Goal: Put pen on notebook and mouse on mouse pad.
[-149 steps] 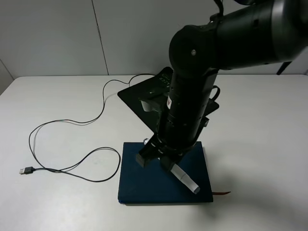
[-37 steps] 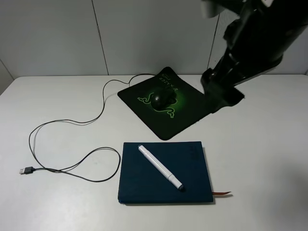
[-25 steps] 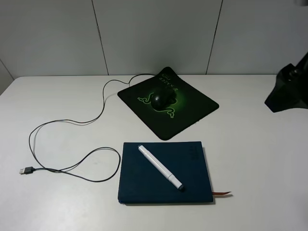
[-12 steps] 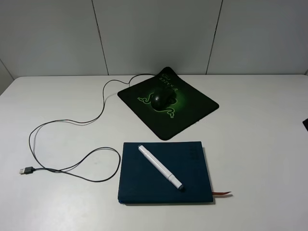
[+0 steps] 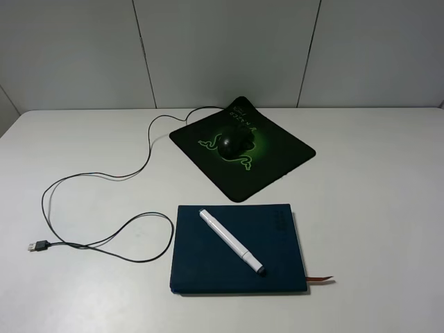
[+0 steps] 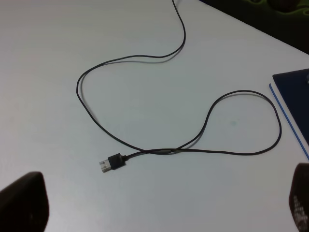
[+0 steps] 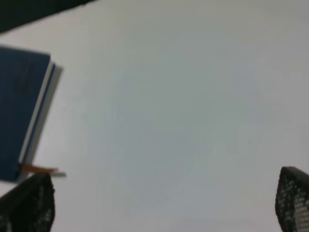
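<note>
**Right arm gone from the overhead view; pen and mouse both placed**

Since six seconds ago, when the right arm stood over the notebook with the pen under its end effector, that arm has pulled away to the right and left the exterior high view altogether.

Seen from the exterior high camera, the pen (image 5: 232,241) lies diagonally on the cover of the notebook (image 5: 208,267), grey tip toward the near right corner, and nothing holds it. A brown ribbon (image 5: 320,279) pokes out past the notebook's near right corner. Farther back, the mouse (image 5: 228,143) sits on the mouse pad (image 5: 284,156), over its green logo. Its cable (image 5: 149,146) leaves the pad's far left edge and wanders in loops across the white tabletop (image 5: 374,208) to the USB plug (image 5: 37,245), near the left edge.

From the left wrist camera, the left end effector (image 6: 159,203) hangs above the tabletop with its two dark fingertips (image 6: 21,200) spread wide apart and nothing between them. Cable loops and the USB plug (image 6: 110,162) lie below, with a corner of the notebook (image 6: 294,96) at one side.

From the right wrist camera, slightly blurred, the right end effector (image 7: 161,203) is likewise spread, its fingertips (image 7: 29,203) at opposite corners over bare tabletop. The notebook's edge (image 7: 21,106) and ribbon (image 7: 38,169) show at one side.
</note>
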You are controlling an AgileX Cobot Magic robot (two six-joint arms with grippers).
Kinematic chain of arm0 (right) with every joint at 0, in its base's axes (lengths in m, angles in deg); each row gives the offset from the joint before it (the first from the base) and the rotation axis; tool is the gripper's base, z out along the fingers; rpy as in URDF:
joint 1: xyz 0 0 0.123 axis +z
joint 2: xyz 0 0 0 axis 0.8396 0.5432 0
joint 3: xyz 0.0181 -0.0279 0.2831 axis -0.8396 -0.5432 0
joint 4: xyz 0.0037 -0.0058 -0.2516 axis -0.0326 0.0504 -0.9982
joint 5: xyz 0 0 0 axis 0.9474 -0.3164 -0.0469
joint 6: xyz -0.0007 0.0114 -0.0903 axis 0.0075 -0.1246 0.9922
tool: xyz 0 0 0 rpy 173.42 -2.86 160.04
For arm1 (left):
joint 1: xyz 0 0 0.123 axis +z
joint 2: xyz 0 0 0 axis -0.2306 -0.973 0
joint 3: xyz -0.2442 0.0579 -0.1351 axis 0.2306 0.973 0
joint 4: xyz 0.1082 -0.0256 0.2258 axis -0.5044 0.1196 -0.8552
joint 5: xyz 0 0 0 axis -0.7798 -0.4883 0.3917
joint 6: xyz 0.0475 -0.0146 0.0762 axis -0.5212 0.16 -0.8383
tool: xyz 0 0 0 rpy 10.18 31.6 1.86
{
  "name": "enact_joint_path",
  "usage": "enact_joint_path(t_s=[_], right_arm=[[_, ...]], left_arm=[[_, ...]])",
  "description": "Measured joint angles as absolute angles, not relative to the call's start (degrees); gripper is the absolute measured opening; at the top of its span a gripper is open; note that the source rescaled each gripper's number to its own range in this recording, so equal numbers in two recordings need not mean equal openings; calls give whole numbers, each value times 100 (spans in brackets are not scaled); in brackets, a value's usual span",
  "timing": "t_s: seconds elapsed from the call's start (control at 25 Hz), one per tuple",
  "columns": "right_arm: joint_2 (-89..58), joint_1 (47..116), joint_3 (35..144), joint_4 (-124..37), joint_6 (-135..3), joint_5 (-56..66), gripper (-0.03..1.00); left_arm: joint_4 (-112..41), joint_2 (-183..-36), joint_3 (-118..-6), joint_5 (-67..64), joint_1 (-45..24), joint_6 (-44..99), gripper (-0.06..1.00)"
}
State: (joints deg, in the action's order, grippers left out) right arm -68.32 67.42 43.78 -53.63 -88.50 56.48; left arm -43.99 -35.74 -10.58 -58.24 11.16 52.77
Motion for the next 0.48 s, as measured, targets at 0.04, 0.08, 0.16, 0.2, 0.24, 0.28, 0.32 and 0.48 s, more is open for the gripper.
enact_joint_path(t_s=[0.04,0.08,0.16,0.2,0.24,0.28,0.32,0.48], right_arm=[[-7061,6561,4302,-5244,-8850,5604,100],[-7283,6390,4233,-5142,-8850,5594,100],[-7674,6107,4099,-4918,-8850,5589,100],[-7875,5967,4018,-4826,-8850,5589,100],[-8070,5836,3938,-4762,-8850,5589,100],[-8228,5710,3888,-4711,-8850,5588,100],[-8408,5610,3844,-4682,-8850,5557,100],[-8896,5279,3794,-4672,-8800,5461,100]], left_arm=[[-4399,-3574,-1058,-5824,1116,5277,100],[-4399,-3574,-1058,-5824,1116,5277,100],[-4399,-3574,-1058,-5824,1116,5277,100],[-4399,-3574,-1058,-5824,1116,5277,100],[-4399,-3574,-1058,-5824,1116,5277,100],[-4399,-3574,-1058,-5824,1116,5277,100],[-4399,-3574,-1058,-5824,1116,5277,100],[-4399,-3574,-1058,-5824,1116,5277,100]])
